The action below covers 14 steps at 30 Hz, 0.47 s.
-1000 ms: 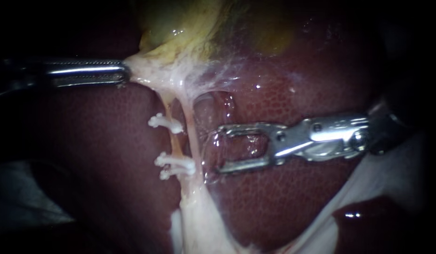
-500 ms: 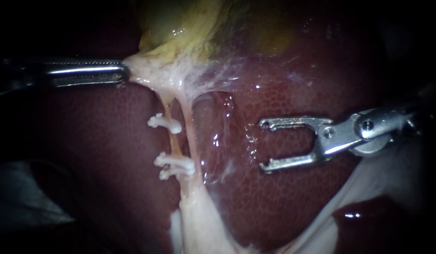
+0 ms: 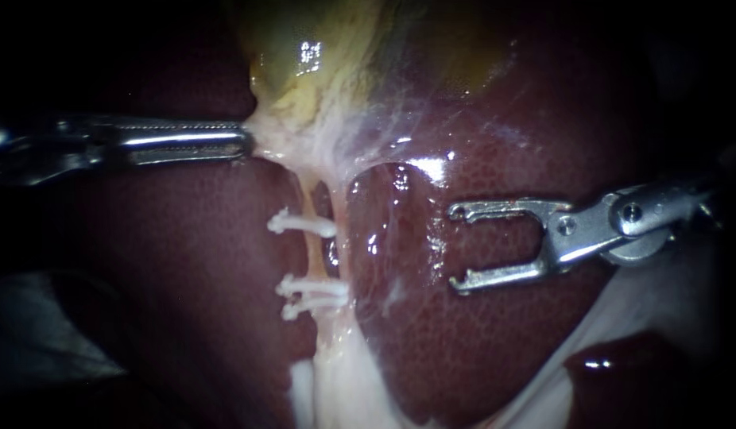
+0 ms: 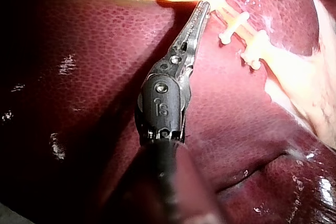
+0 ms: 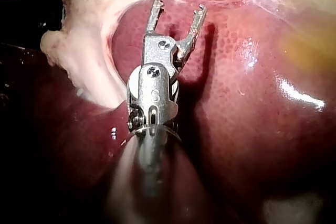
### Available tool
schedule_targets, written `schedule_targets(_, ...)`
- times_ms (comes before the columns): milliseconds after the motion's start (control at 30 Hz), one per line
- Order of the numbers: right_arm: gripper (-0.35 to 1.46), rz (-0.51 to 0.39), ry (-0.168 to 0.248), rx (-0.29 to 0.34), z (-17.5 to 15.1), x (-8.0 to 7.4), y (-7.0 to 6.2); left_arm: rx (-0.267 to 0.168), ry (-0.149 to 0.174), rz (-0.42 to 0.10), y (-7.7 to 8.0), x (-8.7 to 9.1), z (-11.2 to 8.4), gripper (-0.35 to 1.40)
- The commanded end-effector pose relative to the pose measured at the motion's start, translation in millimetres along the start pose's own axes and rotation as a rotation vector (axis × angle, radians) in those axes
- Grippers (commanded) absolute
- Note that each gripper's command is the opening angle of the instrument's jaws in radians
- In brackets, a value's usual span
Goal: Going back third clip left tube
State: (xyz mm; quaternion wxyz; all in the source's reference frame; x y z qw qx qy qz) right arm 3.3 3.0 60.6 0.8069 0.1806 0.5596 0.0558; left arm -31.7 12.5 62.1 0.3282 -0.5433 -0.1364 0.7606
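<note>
Silver against the dark liver (image 3: 185,262), my left instrument (image 3: 242,143) lay level across the left of the endoscope view. Its jaws were clamped on pale tissue at the neck of the yellow gallbladder (image 3: 320,56). Just below that grip the left tube (image 3: 311,248) ran downward, yellowish and thin. It carried three white clips. The upper clip (image 3: 300,224) sat alone, and the two lower clips (image 3: 312,284) sat close together further down. All three stuck out toward the left. A dark gap separated this tube from the right tube (image 3: 342,238) beside it. Well to the right of both tubes, my right instrument (image 3: 457,248) hung over the liver. Its jaws were spread wide and empty, pointing at the tubes and touching neither one.
</note>
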Motion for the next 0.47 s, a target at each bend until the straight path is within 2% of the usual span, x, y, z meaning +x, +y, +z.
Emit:
schedule_targets(33,0.5,0.0,0.0,0.0,0.0,0.0,0.0,0.0,-0.003,0.0,0.0,-0.1,0.2,-0.35)
schedule_targets(467,0.5,0.011,0.003,0.005,-0.1,0.1,-0.3,-0.002,-0.003,0.0,0.3,-0.2,0.2,-0.35)
